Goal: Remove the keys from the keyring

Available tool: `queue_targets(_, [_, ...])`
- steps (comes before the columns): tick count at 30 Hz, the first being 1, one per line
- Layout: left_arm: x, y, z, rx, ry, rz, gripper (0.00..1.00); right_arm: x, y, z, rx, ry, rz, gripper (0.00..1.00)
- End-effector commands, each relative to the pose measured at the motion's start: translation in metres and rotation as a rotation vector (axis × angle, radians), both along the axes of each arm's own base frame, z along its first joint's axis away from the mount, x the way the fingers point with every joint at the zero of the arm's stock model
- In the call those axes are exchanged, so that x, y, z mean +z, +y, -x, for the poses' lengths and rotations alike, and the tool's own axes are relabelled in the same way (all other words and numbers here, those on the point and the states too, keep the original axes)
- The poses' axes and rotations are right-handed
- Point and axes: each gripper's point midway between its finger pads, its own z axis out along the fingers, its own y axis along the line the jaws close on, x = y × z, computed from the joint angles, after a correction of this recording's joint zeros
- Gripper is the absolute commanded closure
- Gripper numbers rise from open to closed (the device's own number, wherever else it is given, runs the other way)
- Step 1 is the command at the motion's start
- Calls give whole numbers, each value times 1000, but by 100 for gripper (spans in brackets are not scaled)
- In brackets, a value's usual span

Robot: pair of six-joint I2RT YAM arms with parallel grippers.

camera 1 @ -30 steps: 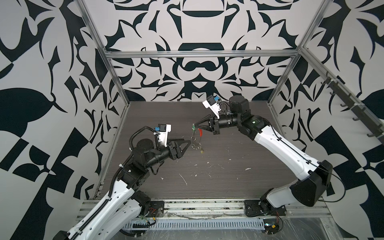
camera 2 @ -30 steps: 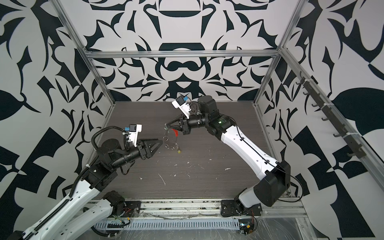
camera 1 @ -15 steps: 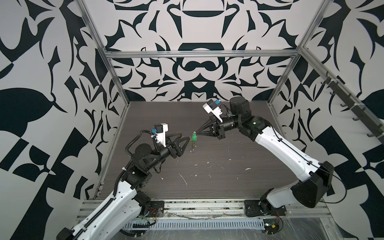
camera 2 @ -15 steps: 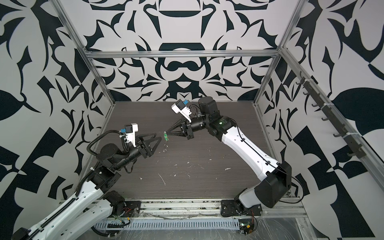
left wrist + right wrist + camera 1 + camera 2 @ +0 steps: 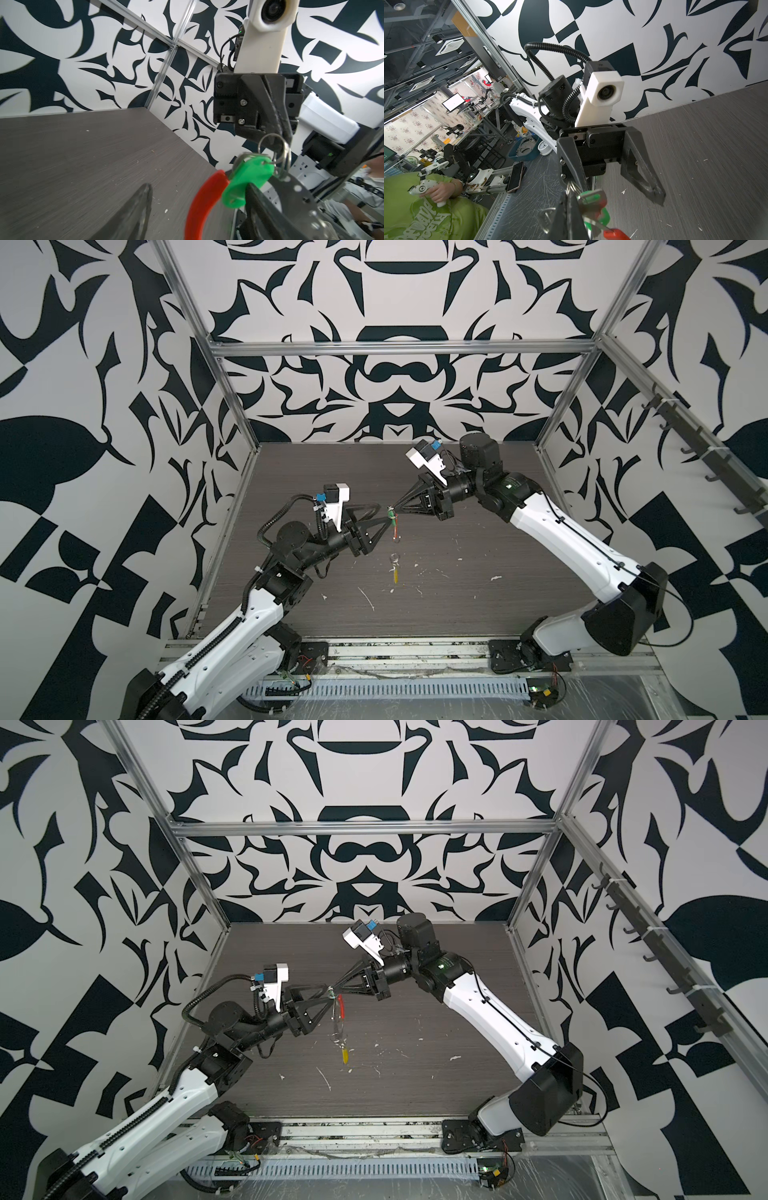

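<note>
The keyring hangs in the air at mid-table, its red sleeve (image 5: 397, 526) (image 5: 340, 1004) (image 5: 205, 199) near the top. My right gripper (image 5: 395, 509) (image 5: 334, 988) (image 5: 284, 137) (image 5: 570, 192) is shut on a small silver ring (image 5: 274, 145) at the top of the keyring. The green key (image 5: 390, 515) (image 5: 247, 182) (image 5: 604, 216) dangles just under that grip. It rests against one finger (image 5: 261, 205) of my left gripper (image 5: 384, 515) (image 5: 328, 995) (image 5: 198, 187) (image 5: 623, 193), which is open with the red sleeve between its jaws. The yellow key (image 5: 397, 576) (image 5: 345, 1054) hangs lowest, well above the table.
White flecks (image 5: 368, 597) are scattered over the dark wood-grain table (image 5: 478, 614). Aluminium frame posts (image 5: 232, 414) and patterned walls close in the left, back and right sides. A metal rail (image 5: 415, 649) with both arm bases runs along the front edge.
My left gripper has risen and come in from the lower left, bringing one finger against the green key. The right gripper has kept its hold and rolled slightly.
</note>
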Motion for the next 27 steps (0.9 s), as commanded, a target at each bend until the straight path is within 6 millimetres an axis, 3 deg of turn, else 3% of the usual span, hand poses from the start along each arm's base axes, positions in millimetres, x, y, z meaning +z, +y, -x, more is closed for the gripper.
queue_targets(1, [28, -4, 16, -85, -80, 57, 30, 15, -4, 7, 30, -53, -51, 100])
queue_targets(8, [36, -3, 19, -100, -74, 79, 31, 15, -5, 8, 31, -48, -55, 100])
queue_targets(16, [39, -5, 20, -114, -78, 88, 43, 12, -4, 7, 27, -39, -50, 100])
queue_targets(22, [39, -5, 18, -108, -73, 88, 44, 12, -4, 6, 25, -34, -52, 100])
queue_targets(27, [38, -6, 16, -105, -68, 87, 57, 12, -4, 6, 21, -34, -52, 100])
